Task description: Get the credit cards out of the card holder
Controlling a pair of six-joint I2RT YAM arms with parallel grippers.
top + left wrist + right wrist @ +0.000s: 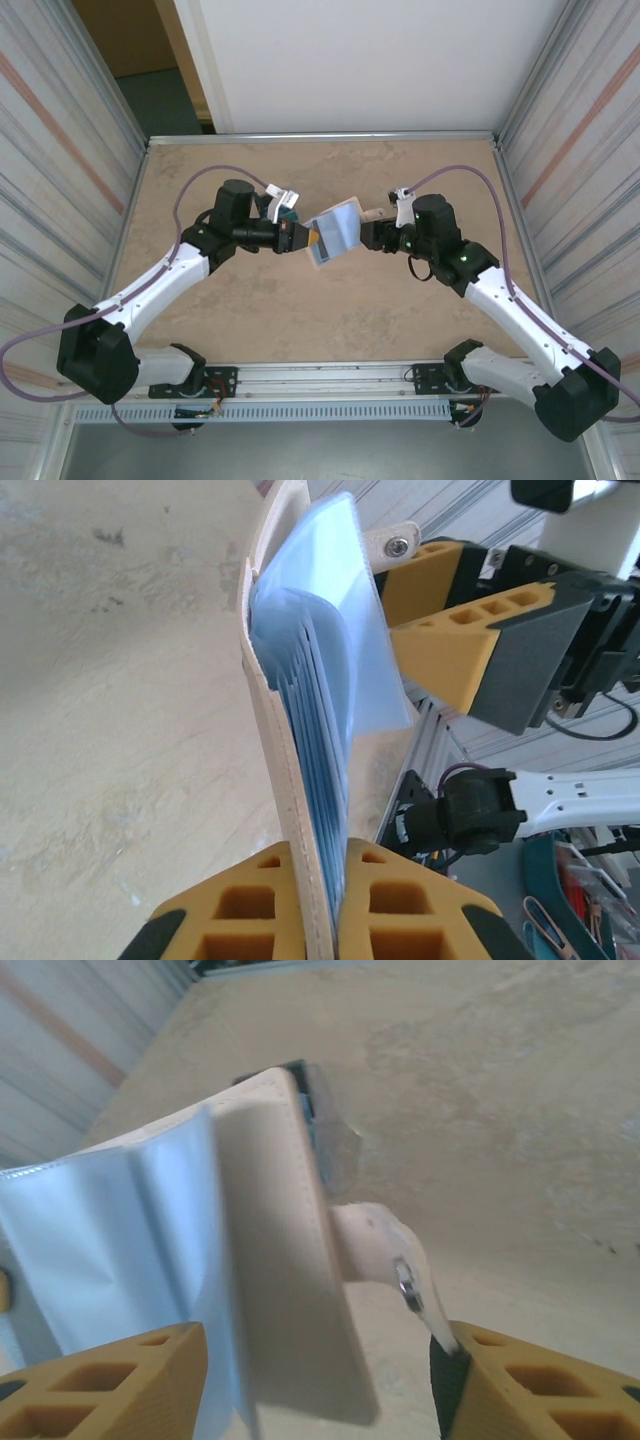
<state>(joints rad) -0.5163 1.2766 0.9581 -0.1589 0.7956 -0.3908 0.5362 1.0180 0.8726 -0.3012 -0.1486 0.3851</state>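
1. My left gripper (pixel 320 858) clenches the flat beige folding card holder (pixel 335 232) with pale blue sleeves, held above the mottled tan bench's (pixel 300 320) middle.
2. At its 3 o'clock, my right gripper (pixel 367 235) straddles the flap, released.

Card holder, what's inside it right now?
Inside the card holder, held by the left gripper, a fan of pale blue sleeves shows edge-on. Whether credit cards sit in them cannot be seen; the sleeves cover their contents.
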